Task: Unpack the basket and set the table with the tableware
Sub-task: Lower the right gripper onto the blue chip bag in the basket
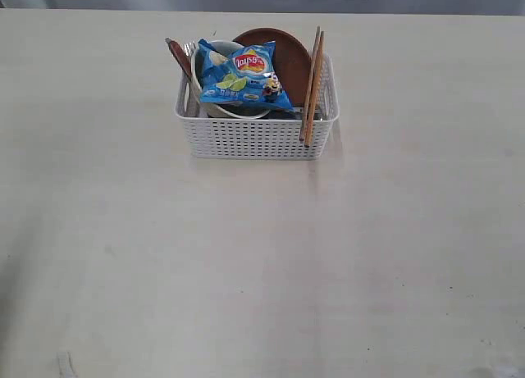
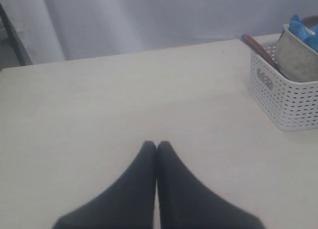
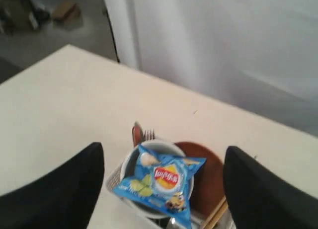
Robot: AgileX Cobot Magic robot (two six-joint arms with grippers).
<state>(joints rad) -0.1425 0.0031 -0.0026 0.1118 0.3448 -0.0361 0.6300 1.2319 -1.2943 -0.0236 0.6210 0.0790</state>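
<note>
The white basket [image 1: 254, 138] stands at the back middle of the table [image 1: 246, 271]. A blue chip bag [image 1: 244, 75] lies on top of a cream bowl [image 1: 236, 112]. Behind the bag leans the brown plate [image 1: 289, 58], and two chopsticks [image 1: 312, 83] stick up at the basket's right end. A wooden spoon [image 1: 179, 56] and a fork [image 1: 189, 48] stand at its left end. My right gripper [image 3: 164, 152] moves open, still short of the basket, pointing toward the chip bag [image 3: 161, 182], bowl [image 3: 130, 162] and plate [image 3: 208, 179]. Away from the basket [image 2: 293, 105], my left gripper [image 2: 156, 145] is shut on nothing over bare tabletop. Neither gripper shows in the exterior view.
A pale curtain hangs behind the table's far edge. In the right wrist view, floor and clutter [image 3: 64, 10] lie beyond the table's corner. A dark stand leg [image 2: 12, 35] rises past the table edge in the left wrist view.
</note>
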